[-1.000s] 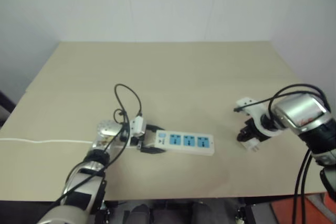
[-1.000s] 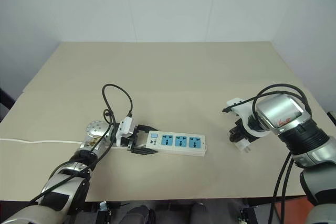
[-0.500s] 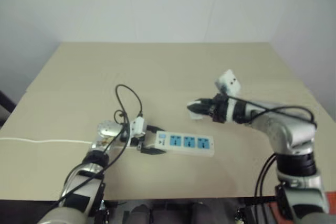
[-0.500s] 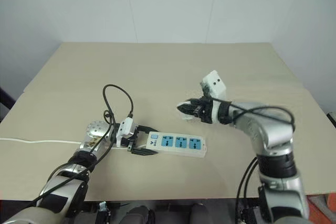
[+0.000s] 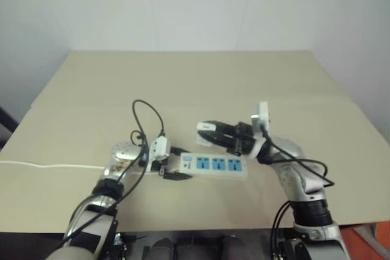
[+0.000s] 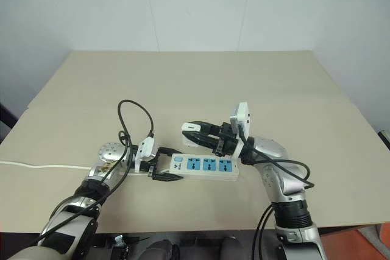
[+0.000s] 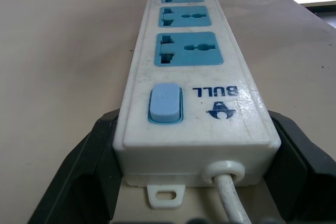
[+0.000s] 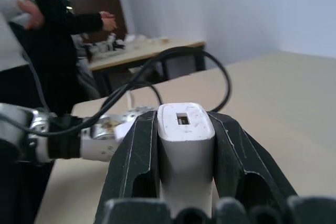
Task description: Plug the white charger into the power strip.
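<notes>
Now the left hand (image 6: 163, 165) lies low on the bench (image 6: 201, 83), pointing to the right. Its two black fingers (image 7: 79, 171) squeeze the switch end of the power strip (image 6: 204, 165), one on each side. That end has a blue switch (image 7: 165, 102) and a thin white cord (image 7: 231, 203) coming out. The power strip lies flat on the bench with its three blue sockets facing up.

The right hand (image 6: 190, 131) is up in the air, just above the power strip. It points to the left, almost level, toward the left arm. Its fingers (image 8: 131, 166) are tight around the white charger (image 8: 185, 145), which sits between them. The charger is not touching the power strip.

A second ago the right hand was a little to the right of the power strip, pointing down. It has swung across to the left and turned sideways. The left hand and the power strip have stayed where they were.

People (image 8: 37, 40) stand by another table far behind.
</notes>
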